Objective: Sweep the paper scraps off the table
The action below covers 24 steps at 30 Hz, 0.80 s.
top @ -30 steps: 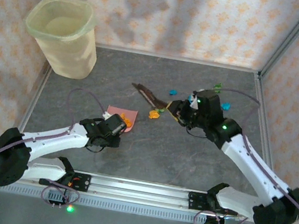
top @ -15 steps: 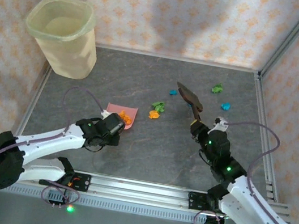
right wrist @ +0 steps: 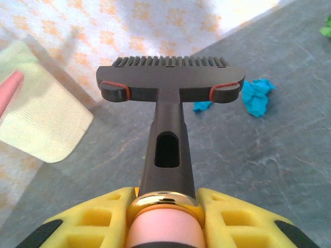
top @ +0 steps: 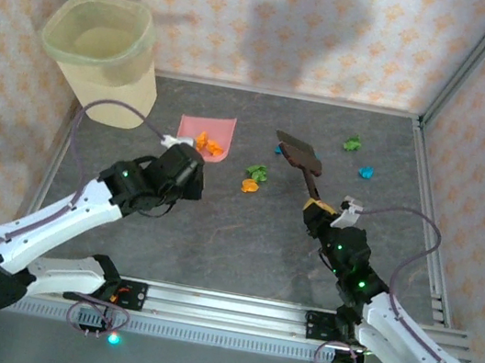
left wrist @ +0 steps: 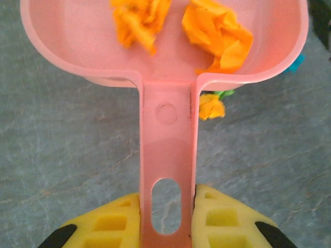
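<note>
Littering the grey table (top: 241,246): paper scraps (top: 256,174).

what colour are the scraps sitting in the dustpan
Orange: two crumpled wads lie in the pink dustpan, clearest in the left wrist view.

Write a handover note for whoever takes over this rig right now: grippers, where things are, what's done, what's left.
Left gripper: shut on the dustpan handle.
Right gripper: shut on the brush handle.
Done: two orange scraps lie in the dustpan.
Left: six visible on the table. An orange scrap and a green scrap sit together mid-table, two teal scraps are by the brush head, and a green wad and a teal wad are near the right rail.
The bin stands in the far left corner, probably for emptying.
</note>
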Motion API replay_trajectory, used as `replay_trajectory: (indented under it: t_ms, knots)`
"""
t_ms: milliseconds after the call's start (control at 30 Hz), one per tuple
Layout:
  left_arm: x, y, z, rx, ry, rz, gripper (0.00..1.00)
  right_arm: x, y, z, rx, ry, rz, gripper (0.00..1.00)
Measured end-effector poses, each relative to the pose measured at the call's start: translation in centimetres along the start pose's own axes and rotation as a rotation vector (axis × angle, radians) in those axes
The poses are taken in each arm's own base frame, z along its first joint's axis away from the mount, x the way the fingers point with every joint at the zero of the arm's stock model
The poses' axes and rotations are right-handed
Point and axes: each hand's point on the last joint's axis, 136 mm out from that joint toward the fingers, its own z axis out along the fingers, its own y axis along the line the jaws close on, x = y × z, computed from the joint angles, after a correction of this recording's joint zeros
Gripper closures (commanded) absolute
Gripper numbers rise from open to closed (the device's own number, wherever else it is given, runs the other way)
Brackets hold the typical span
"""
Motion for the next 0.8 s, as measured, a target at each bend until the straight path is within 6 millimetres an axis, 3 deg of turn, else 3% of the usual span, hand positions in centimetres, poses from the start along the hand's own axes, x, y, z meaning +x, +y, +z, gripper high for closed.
replay_trajectory:
  t_ms: [133,300,633,800]
  knots:
    - [-3.3,-1.9,-1.4,-0.003,-0.016,0.004,1.0,-0.2,0.7,0.0,-0.048,-0.021,0.001,1.0]
    - [-7.6,-2.6,-2.3,-0.037,-0.033,-0.018,1.0,0.8,0.8,0.2,-0.075,0.006,-0.01,1.0]
    - [-15.8,-1.4,-4.3,-0.086,-0.099,-0.079,1.0,2.0,1.4,0.7,-0.116,0.061,-0.02,1.0]
    - [-20.5,1.4,-5.6,-0.104,-0.146,-0.172,1.0,2.2,1.4,0.8,-0.116,0.068,-0.02,1.0]
